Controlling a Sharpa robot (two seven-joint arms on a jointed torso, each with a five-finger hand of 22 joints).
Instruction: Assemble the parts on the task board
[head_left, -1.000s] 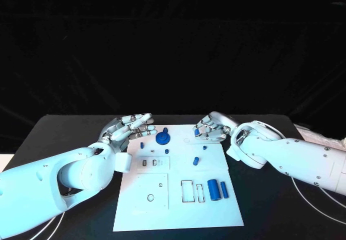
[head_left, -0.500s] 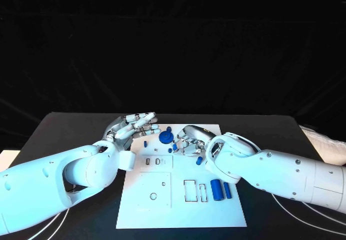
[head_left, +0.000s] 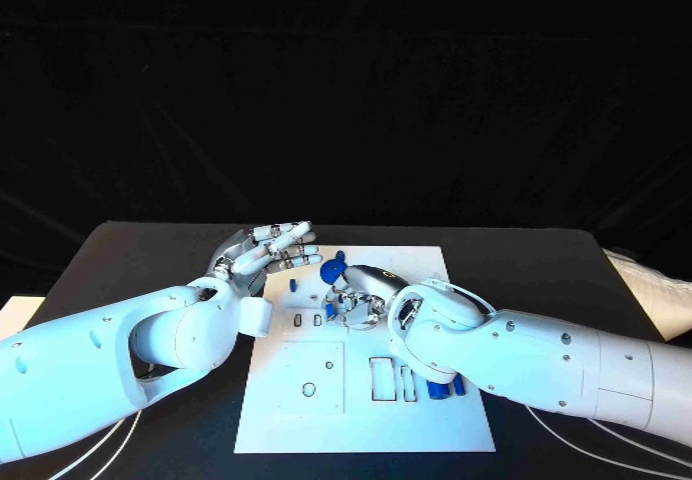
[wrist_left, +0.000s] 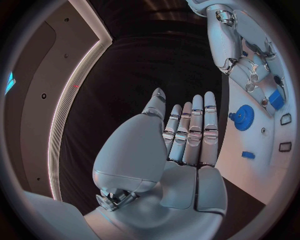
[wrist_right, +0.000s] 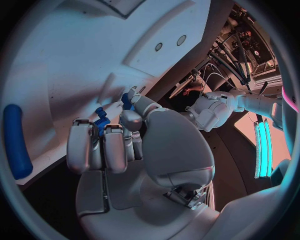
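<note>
The flat white task board (head_left: 361, 400) lies under my right hand (head_left: 361, 298), whose curled fingers pinch a small blue part (wrist_right: 101, 120). My left hand (head_left: 267, 250) hovers beside it, fingers spread, holding nothing.

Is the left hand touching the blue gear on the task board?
Apart. In the left wrist view the left hand is open with fingers straight, and bare white board lies between its fingertips and the blue gear on the task board.

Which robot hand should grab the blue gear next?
Probably the right hand: it hangs over the task board right beside the blue gear. The left hand hovers open at the board's edge, fingers off the parts.
</note>
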